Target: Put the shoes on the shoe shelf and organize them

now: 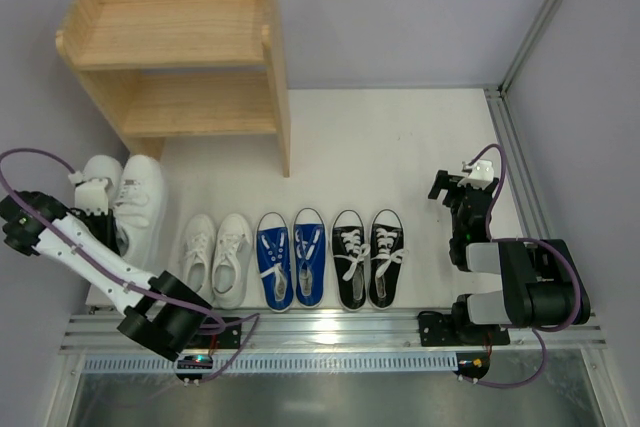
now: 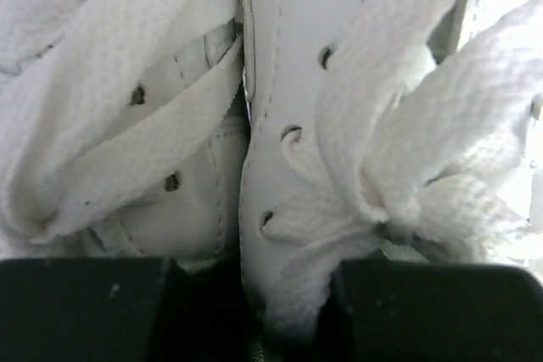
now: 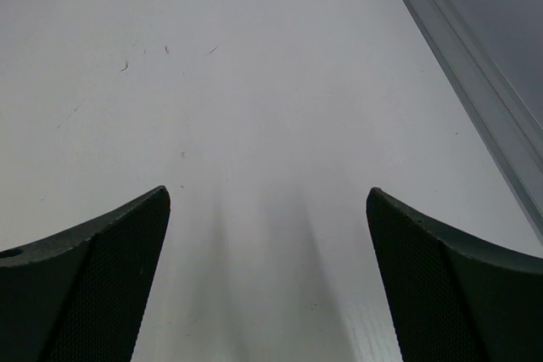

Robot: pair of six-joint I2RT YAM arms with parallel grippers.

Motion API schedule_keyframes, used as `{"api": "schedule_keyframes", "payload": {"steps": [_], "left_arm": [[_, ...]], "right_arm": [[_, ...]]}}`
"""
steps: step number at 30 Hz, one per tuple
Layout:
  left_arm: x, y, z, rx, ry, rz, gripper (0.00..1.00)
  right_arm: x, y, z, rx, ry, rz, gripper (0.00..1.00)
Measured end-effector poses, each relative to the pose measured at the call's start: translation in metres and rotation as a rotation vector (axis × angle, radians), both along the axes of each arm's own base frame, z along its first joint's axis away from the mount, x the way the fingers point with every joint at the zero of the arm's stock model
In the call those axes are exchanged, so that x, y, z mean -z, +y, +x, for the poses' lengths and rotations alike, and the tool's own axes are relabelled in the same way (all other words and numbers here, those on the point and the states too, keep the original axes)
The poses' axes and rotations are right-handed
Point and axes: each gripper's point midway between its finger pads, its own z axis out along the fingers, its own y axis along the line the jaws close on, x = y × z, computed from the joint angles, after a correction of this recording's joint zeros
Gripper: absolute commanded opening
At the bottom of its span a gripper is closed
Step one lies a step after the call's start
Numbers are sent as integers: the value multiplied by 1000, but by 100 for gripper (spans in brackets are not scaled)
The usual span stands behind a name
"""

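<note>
The wooden shoe shelf [image 1: 180, 47] stands at the back left with both tiers bare. Three pairs of shoes stand in a row along the near edge: a white pair, a blue pair [image 1: 292, 259] and a black pair [image 1: 368, 259]. My left gripper [image 1: 93, 195] holds another white pair up off the table. In the left wrist view its dark fingers [image 2: 85, 311] clamp the two white shoes where they meet. My right gripper [image 1: 462, 184] is open and empty over bare table [image 3: 271, 209].
A metal rail [image 1: 330, 327] runs along the near edge under the shoes' heels. Grey walls close in the left, back and right, with an aluminium post [image 1: 540, 17] at the right. The shelf's side panel [image 1: 278, 97] reaches toward the blue pair.
</note>
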Motion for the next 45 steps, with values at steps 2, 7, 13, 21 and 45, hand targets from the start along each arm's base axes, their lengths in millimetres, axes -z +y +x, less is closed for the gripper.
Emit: {"api": "schedule_keyframes", "payload": {"steps": [2,7,13,21,45], "left_arm": [[-27,8,12,3,-68,48,0],[-112,14,35,-33,-274,179,0],[-247,-17,54,-69,-644,303,0],[-319,-69,81,-191,-913,-77,0],[-453,-65,141,-5,-1235,-573,0]], "right_arm": [[0,0,0,0,0,0,97],[0,0,0,0,0,0,97],[0,0,0,0,0,0,98],[0,0,0,0,0,0,97],[0,0,0,0,0,0,98]]}}
